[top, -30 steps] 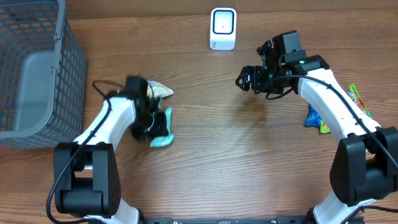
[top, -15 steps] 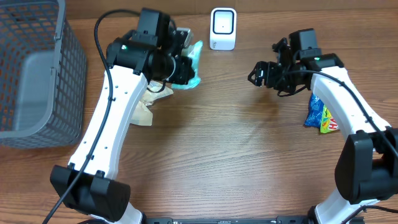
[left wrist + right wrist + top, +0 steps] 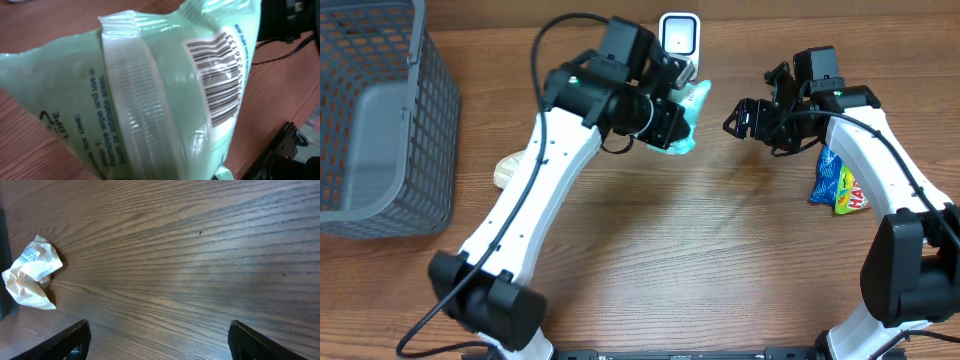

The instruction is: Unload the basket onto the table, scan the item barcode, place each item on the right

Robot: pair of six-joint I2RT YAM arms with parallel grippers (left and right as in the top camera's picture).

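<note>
A pale green packet (image 3: pixel 692 108) hangs above the table just below and in front of the white scanner (image 3: pixel 678 40), with my left gripper (image 3: pixel 668 125) shut on it. In the left wrist view the packet (image 3: pixel 150 100) fills the frame, its barcode (image 3: pixel 220 75) facing the camera and my own fingers hidden behind it. To the right of the packet, my right gripper (image 3: pixel 742 120) is open and holds nothing. The right wrist view shows its fingertips (image 3: pixel 75 340) wide apart over bare wood.
A grey mesh basket (image 3: pixel 420 120) stands at the far left. A crumpled cream packet (image 3: pixel 515 170) (image 3: pixel 32 275) lies on the table left of centre. A colourful snack packet (image 3: pixel 838 188) lies under the right forearm near the right edge.
My left arm lifted the green packet from the table's left side and carried it up and right to the scanner. The right gripper drifted slightly right and stayed open.
</note>
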